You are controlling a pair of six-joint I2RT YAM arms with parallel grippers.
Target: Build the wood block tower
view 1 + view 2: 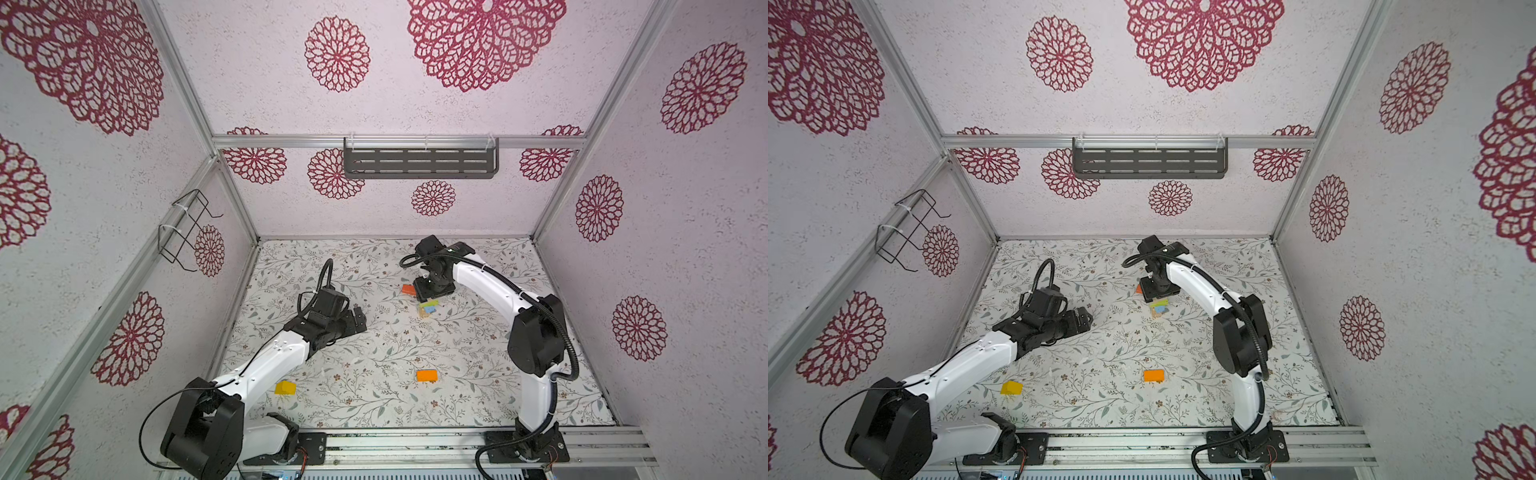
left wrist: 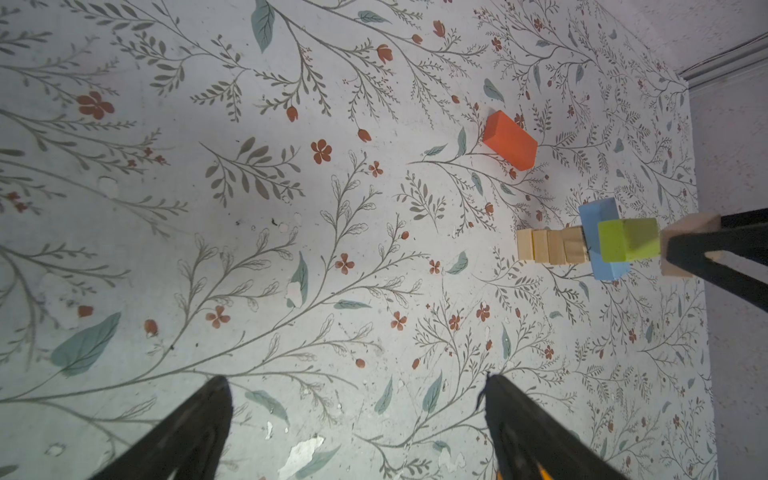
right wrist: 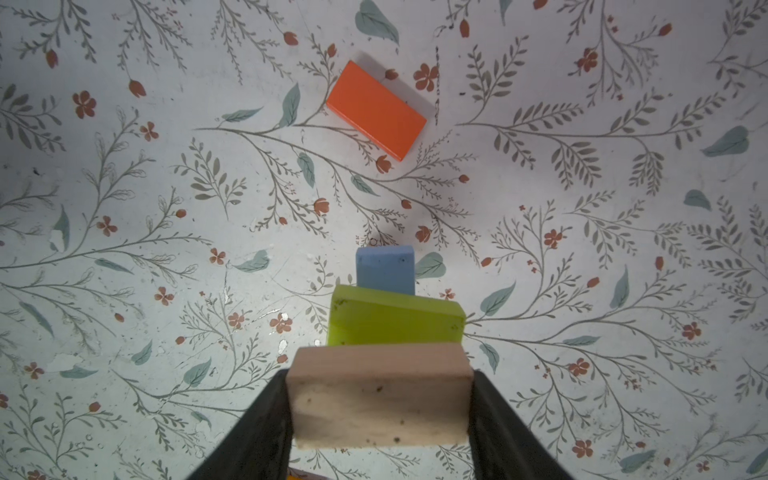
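**Now, a plain block held at the tower's top**

Well, the wood block tower [image 1: 428, 309] stands right of the middle of the table [image 1: 374, 399], toward the far side. From the left wrist view I can make out its layers: four natural cubes [image 2: 552, 251] stacked at the bottom, a light blue bar [image 2: 598, 220] on them, and a lime green bar [image 2: 629, 241] laid crosswise on the blue.

Directly above the green bar sits a plain wooden block [image 3: 380, 386], pinched by its two ends between the black fingers [image 3: 266, 428] of the right gripper [image 3: 380, 415]. The jaws stand about half apart and are pressed against the wood on both sides. Whether the block rests on the green bar or hangs just clear of it, I cannot tell.

Just beside the tower, on its far left, a red-orange bar [image 3: 376, 110] lies flat on the table, apart from the stack. Well away on the near side lie an orange bar [image 1: 427, 375], about mid-table, and a yellow block [image 1: 285, 388] toward the near left, close to the left arm.

The left gripper [image 1: 359, 322] hovers low over bare tabletop left of centre, well apart from the tower, its jaws spread wide with nothing between them.
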